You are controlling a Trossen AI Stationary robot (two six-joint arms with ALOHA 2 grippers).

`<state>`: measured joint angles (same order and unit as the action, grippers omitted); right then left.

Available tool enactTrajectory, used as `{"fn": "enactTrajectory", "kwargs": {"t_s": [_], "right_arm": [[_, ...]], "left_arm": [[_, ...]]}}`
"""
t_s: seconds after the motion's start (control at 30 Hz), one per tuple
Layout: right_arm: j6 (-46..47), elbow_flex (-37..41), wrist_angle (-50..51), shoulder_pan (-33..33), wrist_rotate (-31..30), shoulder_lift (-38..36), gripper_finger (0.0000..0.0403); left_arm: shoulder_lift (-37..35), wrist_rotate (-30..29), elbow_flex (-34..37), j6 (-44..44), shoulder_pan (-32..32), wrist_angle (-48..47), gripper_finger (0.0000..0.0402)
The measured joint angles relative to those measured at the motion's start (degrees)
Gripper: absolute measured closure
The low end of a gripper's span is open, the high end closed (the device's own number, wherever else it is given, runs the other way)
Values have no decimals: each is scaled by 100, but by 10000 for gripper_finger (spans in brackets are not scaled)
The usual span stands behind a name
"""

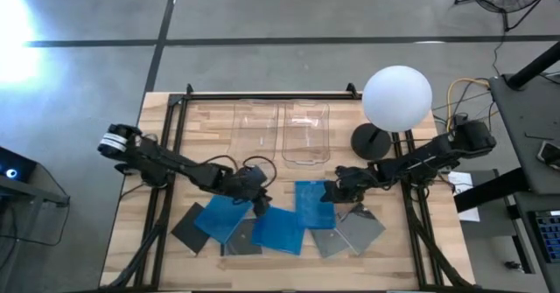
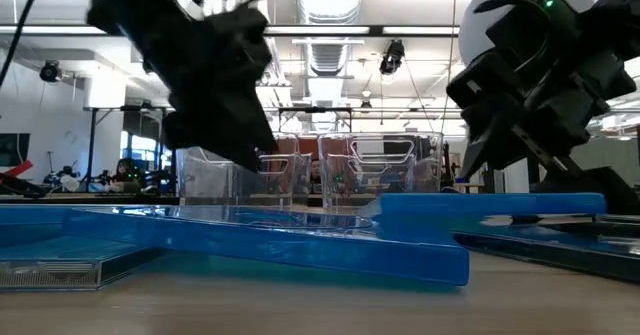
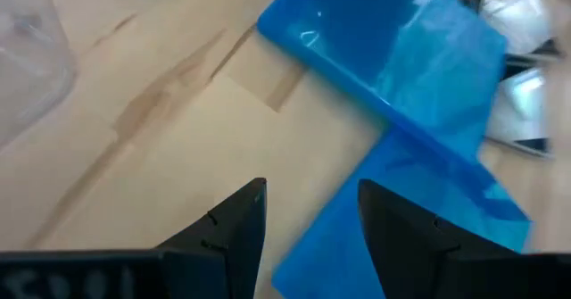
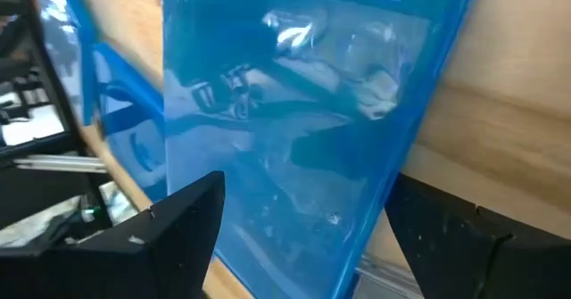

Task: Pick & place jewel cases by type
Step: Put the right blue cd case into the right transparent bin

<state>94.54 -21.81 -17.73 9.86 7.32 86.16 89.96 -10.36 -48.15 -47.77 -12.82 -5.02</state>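
Three translucent blue jewel cases (image 1: 223, 216), (image 1: 280, 229), (image 1: 315, 204) and several dark grey ones (image 1: 188, 227), (image 1: 360, 227) lie flat and partly overlapping on the near half of the table. My left gripper (image 1: 258, 192) is open and hovers over a corner of the middle blue case (image 3: 401, 236). My right gripper (image 1: 339, 181) is wide open and is down at the rightmost blue case (image 4: 294, 129), which lies between its fingers. In the low view only the left gripper stands clear above the cases.
Two clear rounded bins (image 1: 256, 127), (image 1: 304, 131) stand side by side at the table's far middle. A lamp with a white globe (image 1: 396, 96) and a dark base (image 1: 370, 140) stands at the far right, close to my right arm. Bare wood lies between the bins and the cases.
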Motion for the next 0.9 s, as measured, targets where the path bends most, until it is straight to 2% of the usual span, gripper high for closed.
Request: {"fn": "enactTrajectory", "kwargs": {"t_s": [0.23,0.57,0.9], "right_arm": [[40,-8,-251,12,-238,170,102],[-399,-184,-414,16,-605,140,116],[-626,-508,-481,3,-827,479,129]], "left_arm": [[587,696,-432,526,278,2,241],[1270,930,-950,1038,413,79,241],[1603,1280,-1188,1054,413,112,241]]}}
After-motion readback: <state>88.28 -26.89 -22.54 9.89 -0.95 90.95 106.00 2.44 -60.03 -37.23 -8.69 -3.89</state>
